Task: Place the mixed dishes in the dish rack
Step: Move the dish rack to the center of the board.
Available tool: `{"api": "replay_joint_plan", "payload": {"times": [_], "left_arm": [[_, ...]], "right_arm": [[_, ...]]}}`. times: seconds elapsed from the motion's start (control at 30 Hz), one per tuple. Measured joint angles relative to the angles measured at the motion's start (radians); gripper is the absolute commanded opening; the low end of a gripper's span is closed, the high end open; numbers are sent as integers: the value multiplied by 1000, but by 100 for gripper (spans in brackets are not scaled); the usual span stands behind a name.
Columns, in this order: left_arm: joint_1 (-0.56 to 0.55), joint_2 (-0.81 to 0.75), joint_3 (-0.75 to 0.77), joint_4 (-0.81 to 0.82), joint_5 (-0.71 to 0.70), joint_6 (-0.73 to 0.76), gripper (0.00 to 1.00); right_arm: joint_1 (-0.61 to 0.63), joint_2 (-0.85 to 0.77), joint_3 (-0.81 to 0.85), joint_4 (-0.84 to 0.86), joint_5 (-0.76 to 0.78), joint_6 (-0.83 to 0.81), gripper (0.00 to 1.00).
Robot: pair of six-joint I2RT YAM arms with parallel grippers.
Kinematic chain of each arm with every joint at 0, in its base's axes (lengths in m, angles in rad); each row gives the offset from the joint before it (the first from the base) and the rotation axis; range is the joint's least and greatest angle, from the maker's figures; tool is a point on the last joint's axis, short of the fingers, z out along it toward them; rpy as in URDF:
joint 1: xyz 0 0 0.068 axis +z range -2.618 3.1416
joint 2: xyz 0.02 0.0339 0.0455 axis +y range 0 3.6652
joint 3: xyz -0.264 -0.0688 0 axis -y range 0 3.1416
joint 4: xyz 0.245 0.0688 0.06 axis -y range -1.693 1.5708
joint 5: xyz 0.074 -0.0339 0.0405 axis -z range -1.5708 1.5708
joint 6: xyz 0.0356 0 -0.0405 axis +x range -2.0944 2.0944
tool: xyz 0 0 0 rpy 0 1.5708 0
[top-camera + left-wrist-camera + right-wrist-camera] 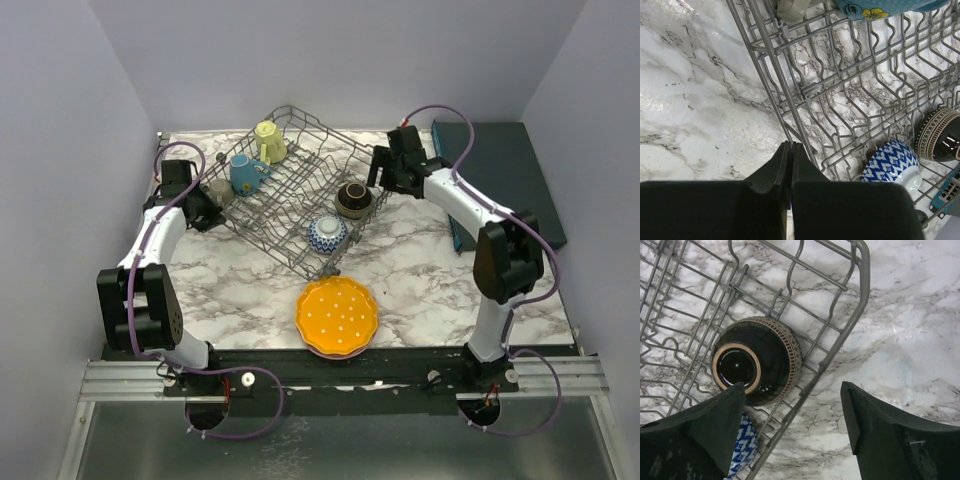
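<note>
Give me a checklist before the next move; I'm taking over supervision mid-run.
1. Left gripper empty: ok, shut on nothing beside the dish rack.
2. Right gripper free: ok, open over the dark brown bowl.
3. Bowls racked: ok, the dark brown bowl and the blue-white bowl sit inside the rack.
4. Plates racked: not ok, the orange plate lies on the pink plate on the table.
5. Free tines for plates: ok, the rack's middle rows are bare.

Pink plate [335, 354] — only a rim beneath the orange plate [337, 316]. Blue-white bowl [746, 447] mostly hidden behind one finger [710, 430] of the right gripper [792, 390]; blue mug [900, 6], ahead of the left gripper [791, 145], cut by the edge.
</note>
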Motion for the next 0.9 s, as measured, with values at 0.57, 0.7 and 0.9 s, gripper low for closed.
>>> {"api": "replay_joint_plan", "payload": {"times": [0.57, 0.7, 0.9], "left_arm": [[0, 0, -19, 4, 19, 1, 16], [-4, 0, -31, 4, 23, 0, 24], [-13, 0, -35, 4, 24, -4, 26]], "right_arm": [[-48, 139, 109, -3, 0, -40, 58], [-53, 150, 109, -6, -3, -48, 40], [-53, 151, 109, -11, -2, -31, 11]]}}
